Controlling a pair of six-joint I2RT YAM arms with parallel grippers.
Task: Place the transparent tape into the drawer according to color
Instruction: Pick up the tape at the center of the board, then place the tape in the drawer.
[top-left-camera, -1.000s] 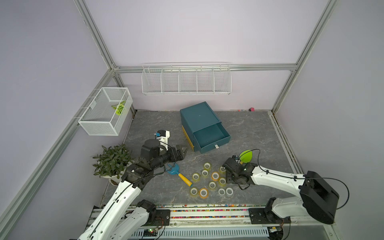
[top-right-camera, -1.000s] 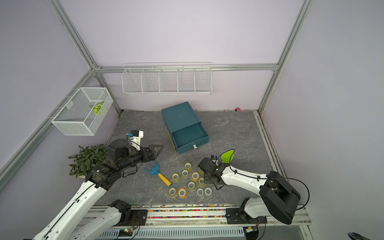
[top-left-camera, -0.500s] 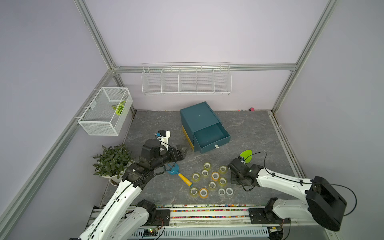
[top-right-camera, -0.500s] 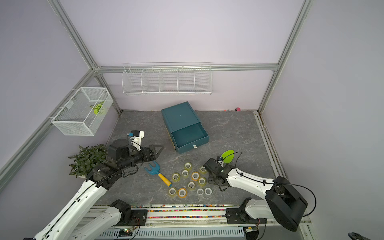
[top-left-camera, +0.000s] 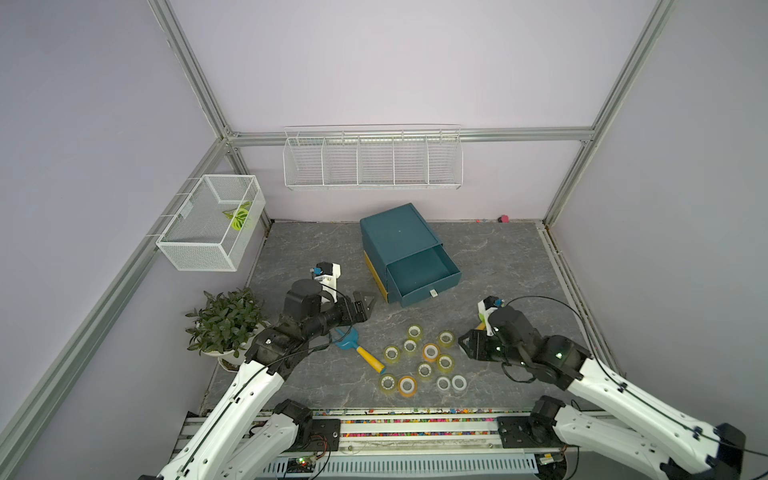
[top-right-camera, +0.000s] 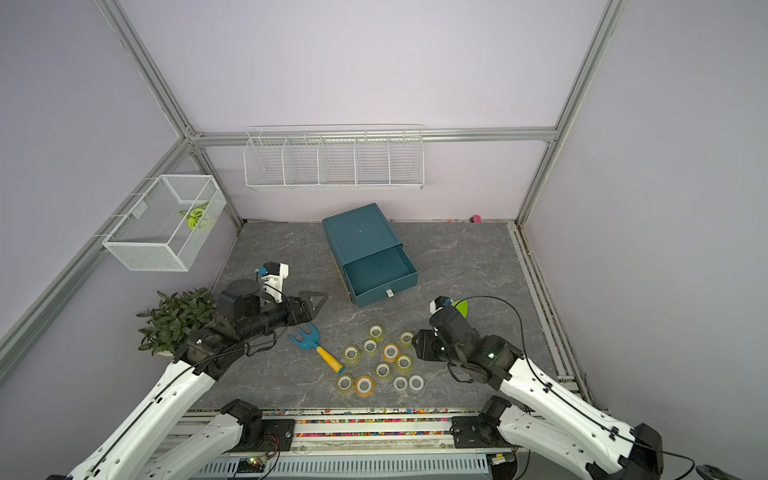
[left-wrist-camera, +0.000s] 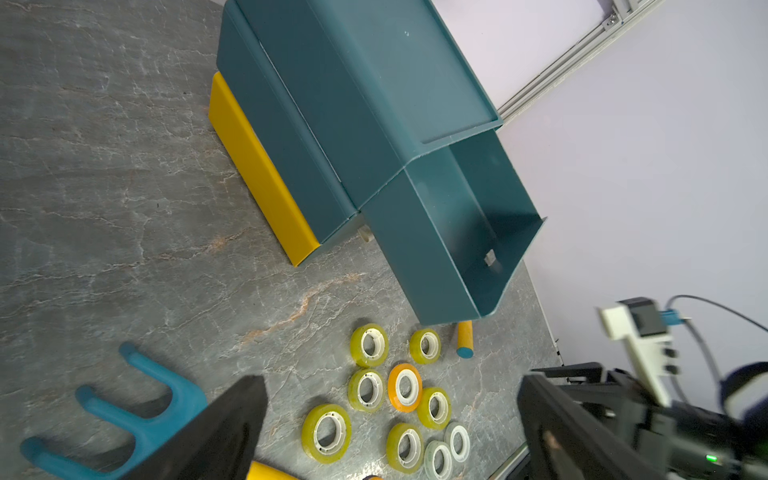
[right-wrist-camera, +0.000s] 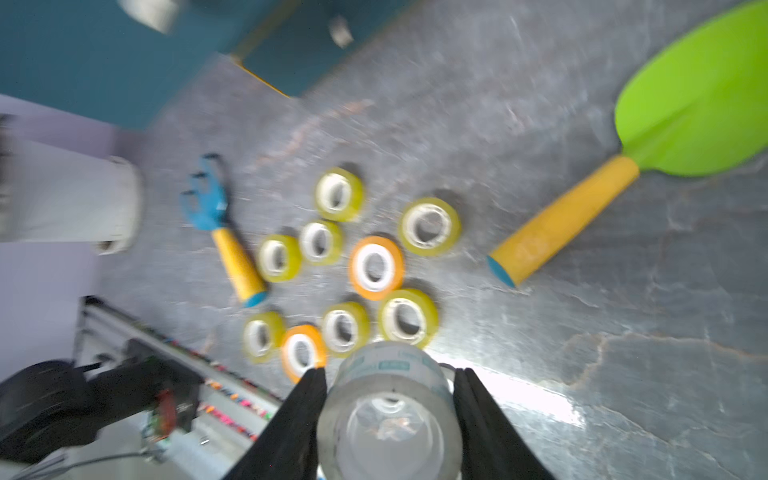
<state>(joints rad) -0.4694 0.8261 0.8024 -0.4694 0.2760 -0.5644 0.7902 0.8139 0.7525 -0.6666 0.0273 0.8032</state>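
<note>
Several transparent tape rolls lie flat in a cluster on the grey floor: mostly yellow-green (top-left-camera: 392, 353), two orange (top-left-camera: 430, 352) (top-left-camera: 407, 385), and two clear whitish (top-left-camera: 443, 383). My right gripper (right-wrist-camera: 388, 399) is shut on one more clear whitish roll (right-wrist-camera: 390, 419). It hangs at the cluster's right edge (top-left-camera: 468, 347) (top-right-camera: 419, 349). The teal cabinet has its top drawer (top-left-camera: 419, 270) pulled out and empty. A teal drawer (left-wrist-camera: 257, 174) below it is closed. My left gripper (top-left-camera: 365, 305) (left-wrist-camera: 386, 415) stands open left of the cabinet, holding nothing.
A blue toy rake with a yellow handle (top-left-camera: 357, 347) lies left of the rolls. A green shovel (right-wrist-camera: 685, 104) lies right of them, behind the right arm. A potted plant (top-left-camera: 226, 322) stands at the left edge. White wire baskets (top-left-camera: 212, 220) (top-left-camera: 372, 160) hang on the walls.
The right gripper's jaws have narrowed onto the clear roll while its arm rose. The left arm has hardly moved.
</note>
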